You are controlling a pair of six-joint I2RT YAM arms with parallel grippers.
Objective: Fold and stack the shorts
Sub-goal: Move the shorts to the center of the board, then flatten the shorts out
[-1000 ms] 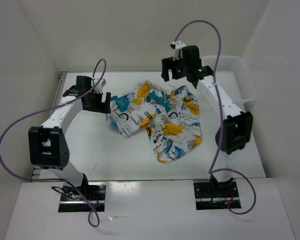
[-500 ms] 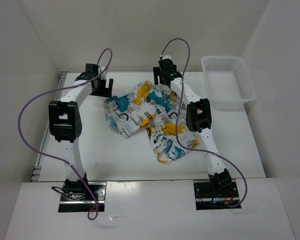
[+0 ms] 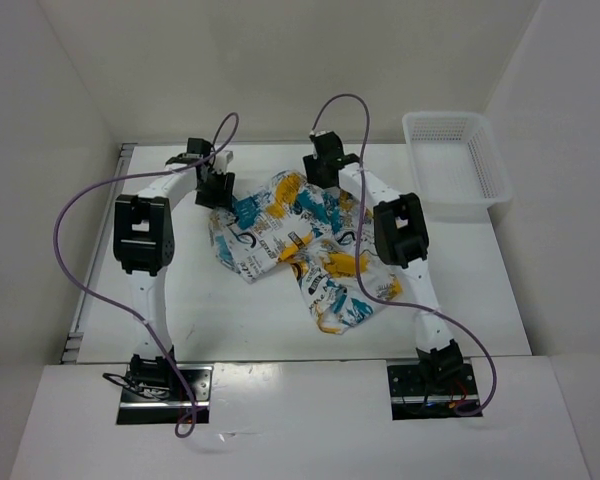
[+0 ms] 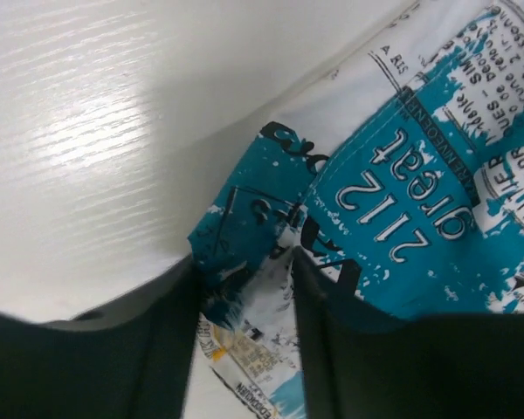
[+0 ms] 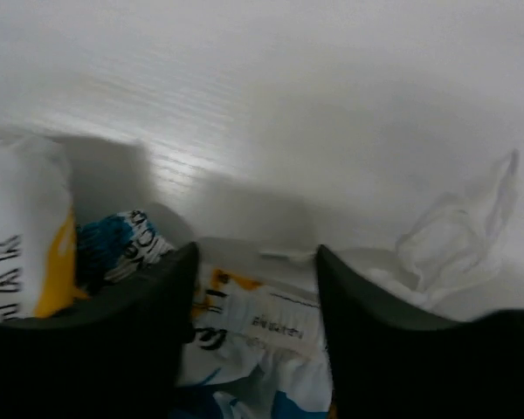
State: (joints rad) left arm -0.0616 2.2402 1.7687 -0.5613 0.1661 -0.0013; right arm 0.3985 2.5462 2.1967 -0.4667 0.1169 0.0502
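The shorts (image 3: 300, 240), white with teal, yellow and black print, lie crumpled in the middle of the table. My left gripper (image 3: 217, 188) is down at their far left corner. In the left wrist view a teal fold of the shorts (image 4: 402, 201) lies between the dark fingers (image 4: 157, 340) of that gripper (image 4: 244, 279), which still stand apart. My right gripper (image 3: 320, 172) is down at the far edge of the cloth. Its fingers (image 5: 367, 332) straddle a white hem with a label (image 5: 262, 319), and the gripper (image 5: 255, 262) stands open around it.
A white mesh basket (image 3: 455, 165) stands at the back right, apart from the shorts. Both arms arch over the table's sides, with purple cables looping above them. A thin white bit of cloth (image 5: 458, 236) lies on the table to the right of my right fingers.
Both arms swung in and dropped onto the far edge of the shorts. Both pairs of jaws have narrowed around the cloth, and the shorts' far edge has bunched slightly.
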